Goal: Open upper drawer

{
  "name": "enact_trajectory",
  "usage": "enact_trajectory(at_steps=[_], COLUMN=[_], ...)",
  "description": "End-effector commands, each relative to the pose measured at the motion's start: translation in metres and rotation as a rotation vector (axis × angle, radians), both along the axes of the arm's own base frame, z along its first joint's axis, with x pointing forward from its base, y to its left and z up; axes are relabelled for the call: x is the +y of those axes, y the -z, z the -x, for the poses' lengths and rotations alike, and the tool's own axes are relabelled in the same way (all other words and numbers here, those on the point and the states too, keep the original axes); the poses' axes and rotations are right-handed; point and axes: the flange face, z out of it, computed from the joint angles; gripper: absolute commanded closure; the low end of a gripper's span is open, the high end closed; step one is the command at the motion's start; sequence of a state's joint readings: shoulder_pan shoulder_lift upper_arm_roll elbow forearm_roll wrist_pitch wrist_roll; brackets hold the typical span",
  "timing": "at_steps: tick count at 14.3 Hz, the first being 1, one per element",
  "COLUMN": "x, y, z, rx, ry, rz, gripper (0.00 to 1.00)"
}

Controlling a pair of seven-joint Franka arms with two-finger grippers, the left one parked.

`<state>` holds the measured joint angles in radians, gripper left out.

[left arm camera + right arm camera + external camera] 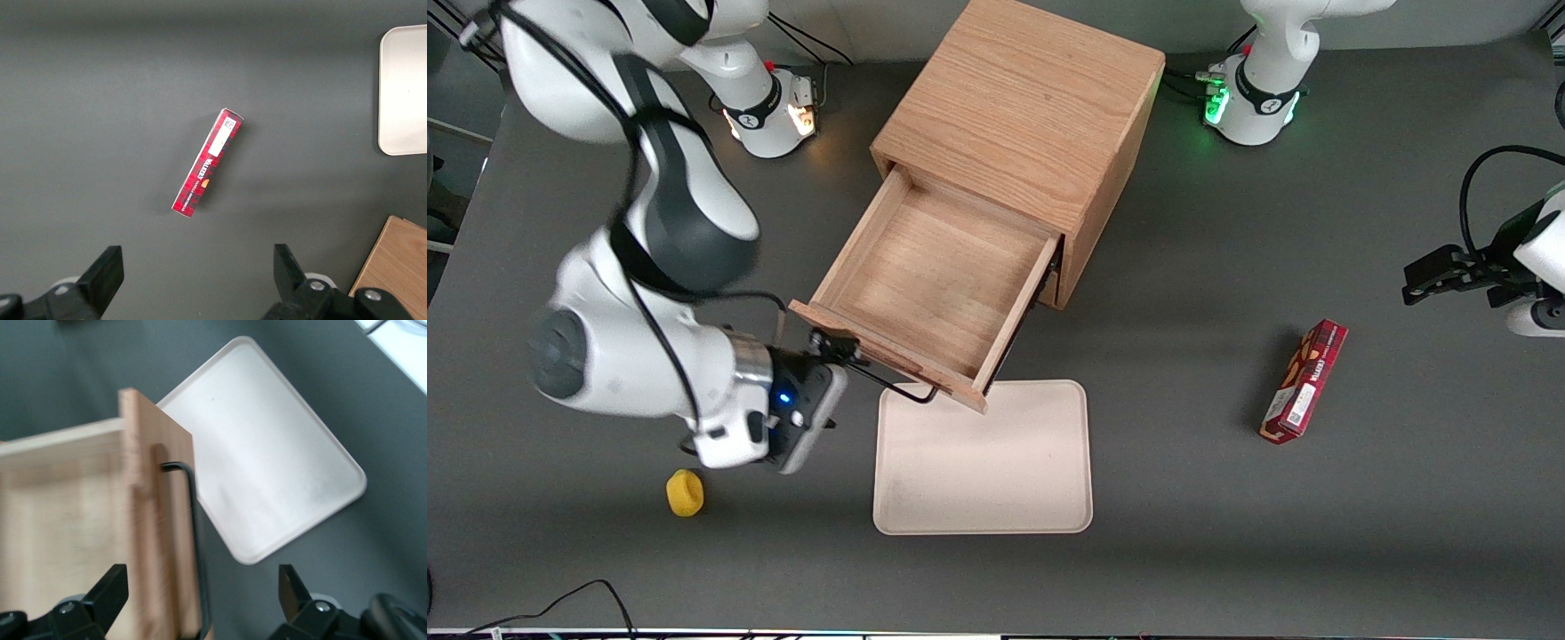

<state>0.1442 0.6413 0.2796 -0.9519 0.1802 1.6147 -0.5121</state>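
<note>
The oak cabinet (1032,116) stands at the middle of the table. Its upper drawer (934,284) is pulled far out, showing a shallow bare wooden box. The drawer's light-brown front (157,520) carries a thin black bar handle (898,387), which also shows in the right wrist view (193,540). My right gripper (838,348) is at the end of the drawer front toward the working arm's end of the table. It is open, and its fingers (110,587) stand wide on either side of the drawer front and handle without touching them.
A cream tray (983,480) lies on the table nearer the front camera than the drawer, partly under the drawer front. A small yellow object (685,492) lies near the working arm. A red box (1304,380) lies toward the parked arm's end.
</note>
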Motion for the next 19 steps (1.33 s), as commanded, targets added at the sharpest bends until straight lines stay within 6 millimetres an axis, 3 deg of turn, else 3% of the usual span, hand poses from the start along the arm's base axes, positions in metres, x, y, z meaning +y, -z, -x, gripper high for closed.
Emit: enact_trajectory(at_steps=[1,4,6,10,13,16,19], x=[-0.022,-0.045,-0.076,-0.149,-0.178,-0.216,-0.229], y=[-0.071,-0.129,-0.146,-0.133,-0.112,-0.119,-0.123], z=[0.032,0.066,0.093,0.156,0.196,0.193,0.188], rx=[0.024,-0.046,0.014,0.157,0.117,0.124,0.127], ry=[0.224,0.368,0.398,0.536,0.636,0.711,0.758], rz=[0.063,0.196,0.287,0.416,0.400,0.365,0.358], gripper=[0.00,0.00,0.00,0.00,0.00,0.00,0.00])
